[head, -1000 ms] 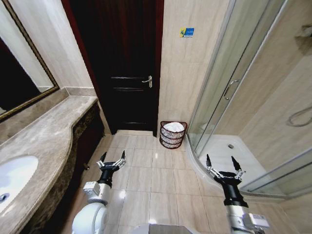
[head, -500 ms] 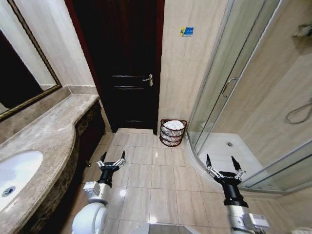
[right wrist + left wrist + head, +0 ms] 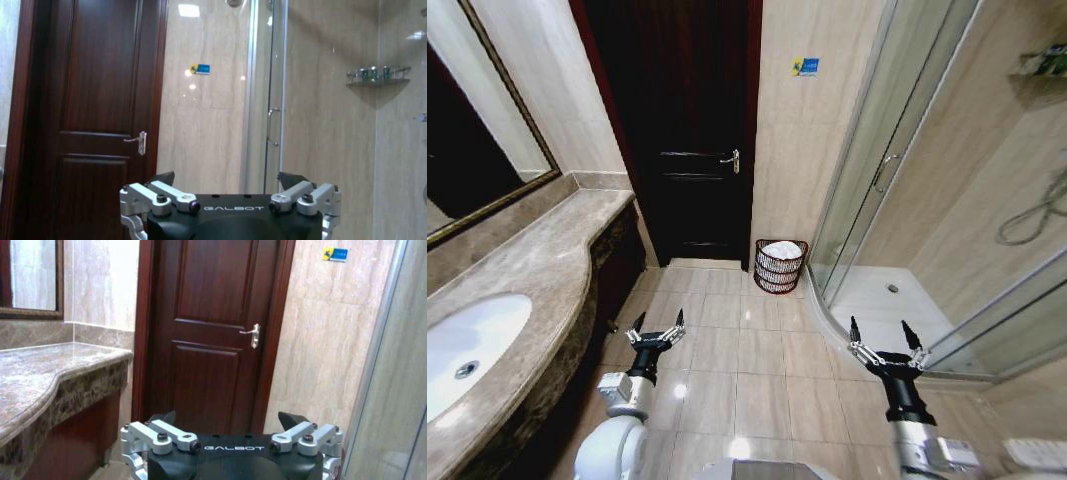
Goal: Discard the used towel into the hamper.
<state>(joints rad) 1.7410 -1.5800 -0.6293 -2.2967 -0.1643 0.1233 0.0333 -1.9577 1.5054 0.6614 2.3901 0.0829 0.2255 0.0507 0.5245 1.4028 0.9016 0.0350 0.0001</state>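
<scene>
Bathroom w/ beige tiled floor (image 3: 747,360). A long marble counter (image 3: 537,270) w/ a white oval sink (image 3: 472,350) runs along the robot's left, under a dark-framed wall mirror (image 3: 487,150). A dark brown wooden door (image 3: 682,130) w/ a metal lever handle (image 3: 730,158) stands straight ahead. A glass shower enclosure (image 3: 897,190) w/ a white tray curves in on the right.

The small round reddish-brown wire hamper (image 3: 780,265) sits on the floor at the far wall, between door and shower glass, w/ a white towel (image 3: 781,250) inside it. Open tile lies between robot and hamper.

Left claw (image 3: 658,327) hovers low near the counter's edge, fingers spread wide, holding nothing. Right claw (image 3: 883,335) hovers beside the shower kerb, also spread wide and empty. The hamper is well ahead of both, between their lines, nearer the right side.
</scene>
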